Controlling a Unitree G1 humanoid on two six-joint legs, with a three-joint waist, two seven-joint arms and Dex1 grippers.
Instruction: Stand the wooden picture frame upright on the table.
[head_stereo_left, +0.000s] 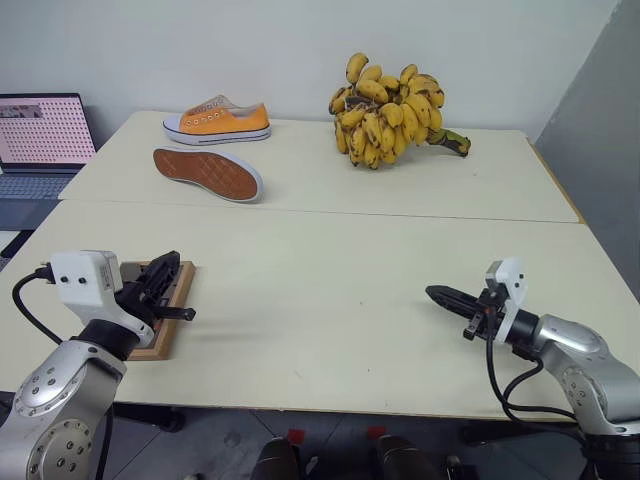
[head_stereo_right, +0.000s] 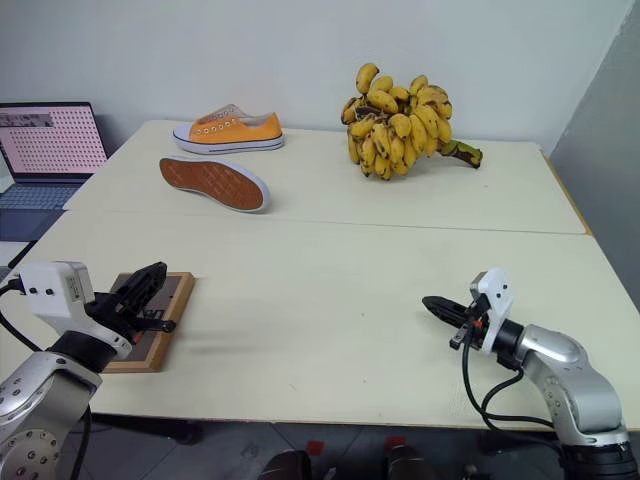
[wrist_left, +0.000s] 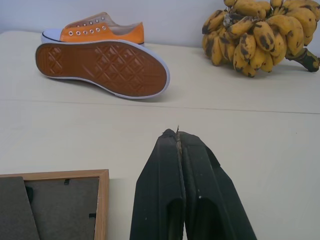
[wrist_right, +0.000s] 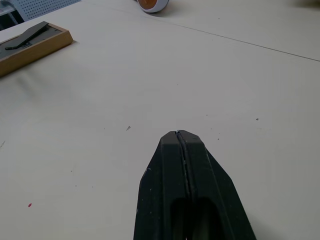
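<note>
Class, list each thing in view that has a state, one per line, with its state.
Frame: lying flat, backing up, at the table's near left edge.
Left gripper: shut, empty, above the frame.
Right gripper: shut, empty.
Near shoe: tipped on its side, sole showing.
Far shoe: upright.
Laptop: open, screen lit.

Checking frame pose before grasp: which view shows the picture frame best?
Right eye view: the wooden picture frame lies flat, backing up, partly hidden by the left claw. Left eye view has it more hidden; the wrist views catch only a corner or an end.
</note>
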